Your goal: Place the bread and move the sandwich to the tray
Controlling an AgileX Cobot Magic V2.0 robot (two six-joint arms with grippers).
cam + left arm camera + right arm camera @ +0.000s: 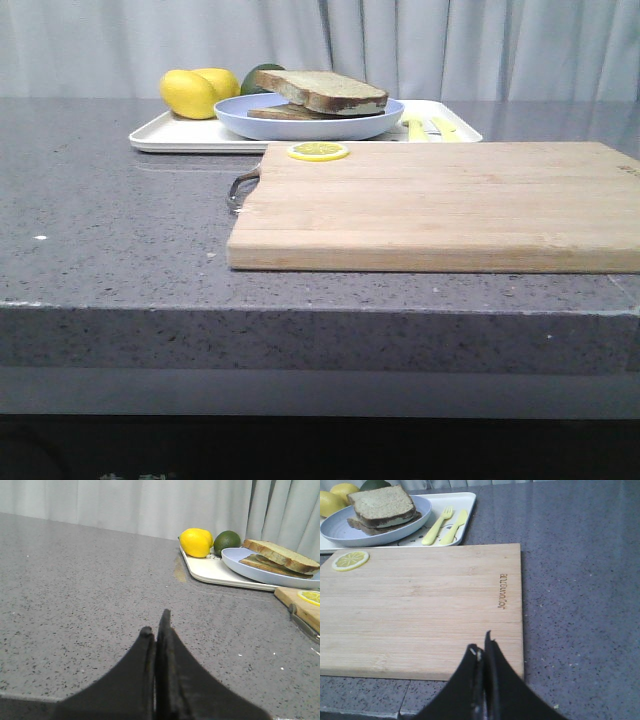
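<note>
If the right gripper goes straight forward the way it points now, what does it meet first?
Probably nothing soon: the shut right gripper points along the bare wooden board. Farther on lie the yellow fork and knife on the tray, though height and depth are unclear.

My fingers [492,680] are matte black. Counter [120,230] grey with fine speckle. Board [440,200] pale wood, straight grain. Tray [180,135] white. Plate [300,122] pale blue. Sandwich [325,92] tan face, brown crust. Lemons [195,90] yellow, lime [227,541] dark green, fork [437,526] yellow.
</note>
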